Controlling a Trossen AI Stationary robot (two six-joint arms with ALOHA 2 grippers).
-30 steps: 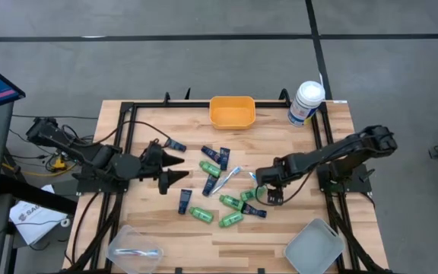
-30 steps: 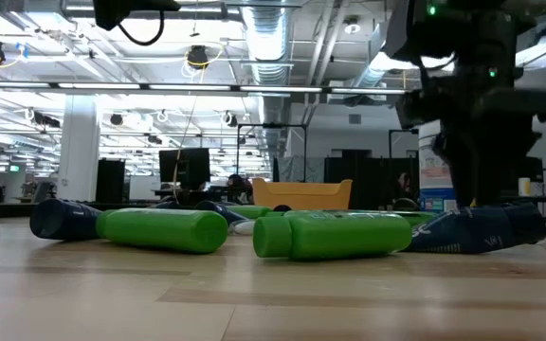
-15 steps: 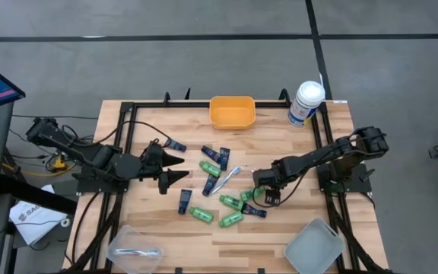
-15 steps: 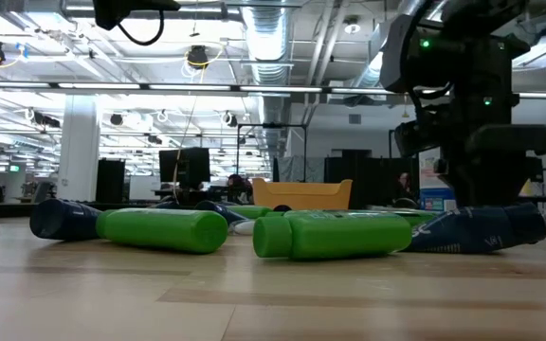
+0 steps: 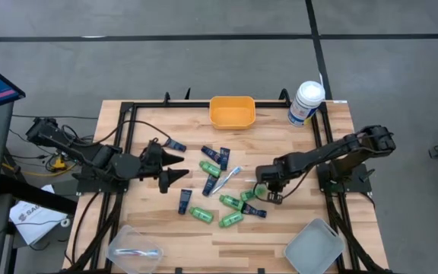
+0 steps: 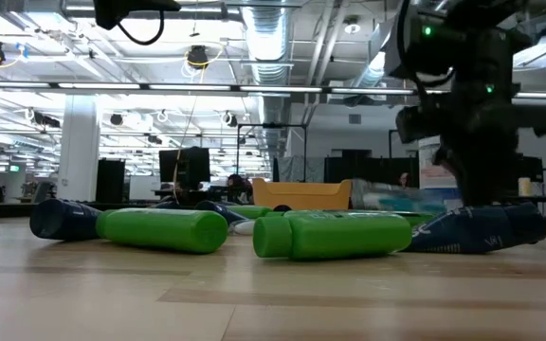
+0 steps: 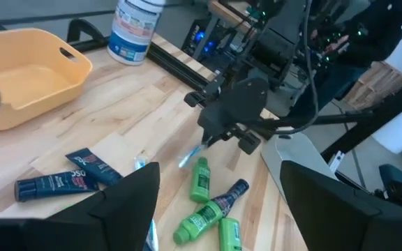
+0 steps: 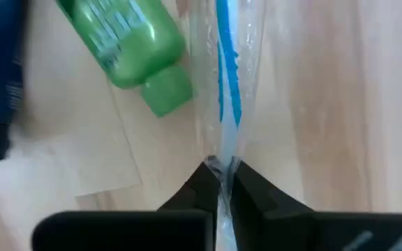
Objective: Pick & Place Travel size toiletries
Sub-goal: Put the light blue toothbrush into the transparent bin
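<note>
High view: wooden tabletop (image 5: 295, 144) with the toiletries scattered at frame centre — green bottles (image 5: 209, 169), navy tubes (image 5: 185, 201), a toothbrush (image 5: 226, 180). Right hand (image 5: 262, 188) sat right of centre, just above the lower-right part of the pile, fingers closed on a wrapped toothbrush. Left hand (image 5: 175, 168) waited left of centre, jaws spread wide, holding nothing. Orange bin (image 5: 232, 111) at top centre; white canister (image 5: 306, 103) at upper right; clear tray (image 5: 134, 245) at lower left with a toothbrush inside; grey tray (image 5: 315, 246) at lower right.

Low view: two green bottles (image 6: 335, 235) lay on their sides in the foreground, navy tubes at either end of the row. Right arm stood at the frame's right; a pale blurred packet (image 6: 387, 196) hung level above the bottles.

Left wrist view: right hand (image 7: 220, 134) at frame centre, a slim blue-white toothbrush (image 7: 191, 156) at its tip above the green bottles (image 7: 201, 180).

Right wrist view: fingers (image 8: 248, 187) pinched shut on a clear-wrapped toothbrush (image 8: 225, 77) with a blue stripe; a green bottle (image 8: 131, 49) lay beside it at upper left.
</note>
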